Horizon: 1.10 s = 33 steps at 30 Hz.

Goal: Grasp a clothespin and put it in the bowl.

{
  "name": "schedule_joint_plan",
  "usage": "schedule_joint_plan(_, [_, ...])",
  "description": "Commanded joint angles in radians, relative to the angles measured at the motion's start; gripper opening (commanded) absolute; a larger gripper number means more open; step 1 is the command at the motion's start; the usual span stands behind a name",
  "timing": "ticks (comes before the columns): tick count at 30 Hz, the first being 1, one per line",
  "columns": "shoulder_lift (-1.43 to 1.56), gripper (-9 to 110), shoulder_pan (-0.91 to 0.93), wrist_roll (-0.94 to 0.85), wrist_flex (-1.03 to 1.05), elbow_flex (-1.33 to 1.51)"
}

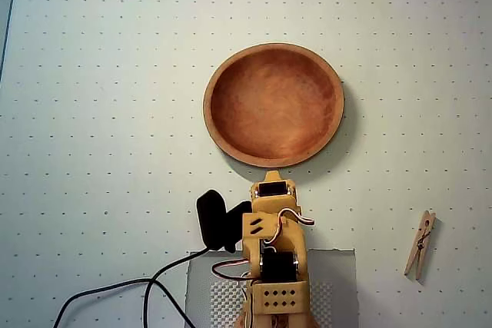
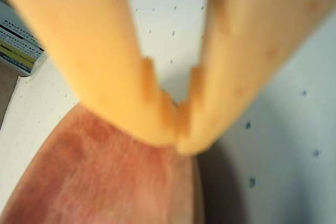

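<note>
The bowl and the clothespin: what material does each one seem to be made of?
The bowl looks like wood: reddish-brown, mottled inside, with a lighter rim and a matte finish. The clothespin looks like pale unfinished wood, with a dark spring at its middle that is probably metal.

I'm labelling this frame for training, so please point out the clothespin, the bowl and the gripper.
clothespin (image 1: 420,244): overhead view, at the metal spring.
bowl (image 1: 273,104): overhead view, middle of the bare inner floor.
gripper (image 2: 177,132): wrist view, where the two fingertips meet, shut and empty.

Bowl (image 1: 274,105) reddish-brown; clothespin (image 1: 420,245) pale tan; arm (image 1: 275,266) yellow; table (image 1: 100,113) white, dotted.
</note>
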Motion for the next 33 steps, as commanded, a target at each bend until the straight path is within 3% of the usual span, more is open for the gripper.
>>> schedule_joint_plan(1, [0.006, -3, -0.006, 0.003, 0.003, -0.02])
schedule_joint_plan(6, [0.011, -3, -0.023, -0.002, -0.009, -0.057])
schedule_joint_plan(11, [0.006, -3, -0.017, -0.06, 0.003, -0.275])
schedule_joint_plan(17, [-0.043, -3, -0.011, -0.336, 0.003, -0.609])
schedule_joint_plan(23, [-0.341, -3, 0.063, -0.612, 0.026, -0.934])
schedule_joint_plan(27, [-0.561, -3, 0.138, -0.741, 0.126, -1.138])
schedule_joint_plan(33, [-0.865, -3, 0.186, -0.928, 0.445, -1.381])
